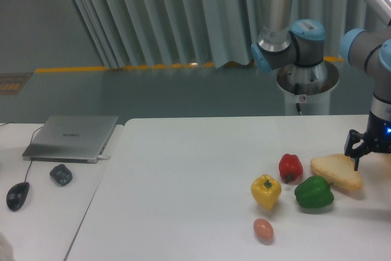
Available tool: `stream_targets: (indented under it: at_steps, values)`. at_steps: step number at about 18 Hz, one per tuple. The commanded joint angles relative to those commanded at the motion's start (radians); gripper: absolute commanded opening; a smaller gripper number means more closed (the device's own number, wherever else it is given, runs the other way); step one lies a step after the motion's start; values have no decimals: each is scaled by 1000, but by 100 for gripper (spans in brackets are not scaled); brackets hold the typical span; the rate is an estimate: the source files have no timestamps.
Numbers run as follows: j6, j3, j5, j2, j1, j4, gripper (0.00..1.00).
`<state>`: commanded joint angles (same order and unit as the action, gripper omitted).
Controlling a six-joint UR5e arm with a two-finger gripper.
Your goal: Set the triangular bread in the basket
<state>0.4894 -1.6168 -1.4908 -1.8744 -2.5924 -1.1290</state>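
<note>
While basket lies out of view, triangular bread (335, 172) rests flat on desk (195, 175) at right, touching green pepper (314, 192), just right of red pepper (291, 167); gripper (366, 154) cut by right edge, one of its fingers (356, 161) over bread's right end; second finger hidden, spread cannot tell; yellow pepper (266, 191), egg (263, 230) nearer front.

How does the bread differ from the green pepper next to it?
The bread is a flat, pale wedge with a tan crust; the green pepper is rounded, glossy and dark green. The bread lies farther back and right, under the gripper; the pepper sits in front with nothing over it. The bread looks slightly wider. Both rest on the table.
</note>
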Motion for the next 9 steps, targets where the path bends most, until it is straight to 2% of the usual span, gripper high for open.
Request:
stream_targets:
  at_steps: [6,9]
  values:
    - [-8,-9,-20,-20,15,-5,100]
    - [-15,-9,-22,-44,60,-6,100]
